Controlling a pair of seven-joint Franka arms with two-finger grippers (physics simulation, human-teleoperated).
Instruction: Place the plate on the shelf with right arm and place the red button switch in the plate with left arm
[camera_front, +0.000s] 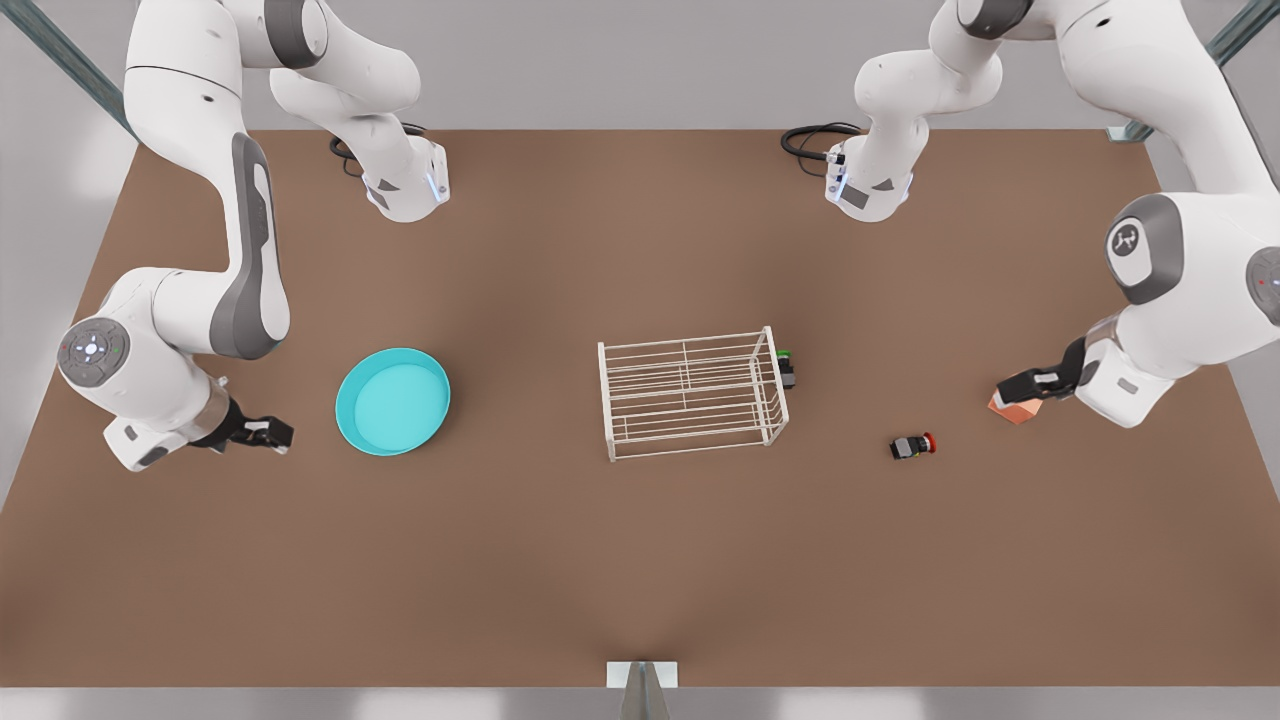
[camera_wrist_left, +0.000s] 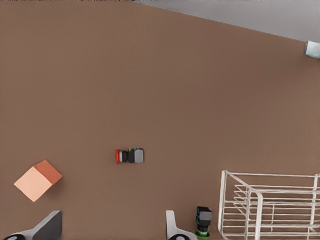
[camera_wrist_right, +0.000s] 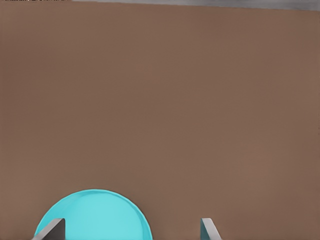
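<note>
Both jaws gape: right gripper (camera_front: 283, 434) beside the plate (camera_front: 392, 401), left gripper (camera_front: 1010, 392) seemingly over the orange cube (camera_front: 1014, 410).

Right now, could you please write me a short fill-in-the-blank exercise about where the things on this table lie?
1. The plate lies on the table, not yet on the ___.
2. The switch with the ___ cap lies between the wire shelf and the orange cube.
3. The switch just off the shelf's end has a ___ cap.
4. The right pincer, fingers open, hovers beside the ___; the left pincer is above the cube.

Missing words: shelf; red; green; plate
</note>
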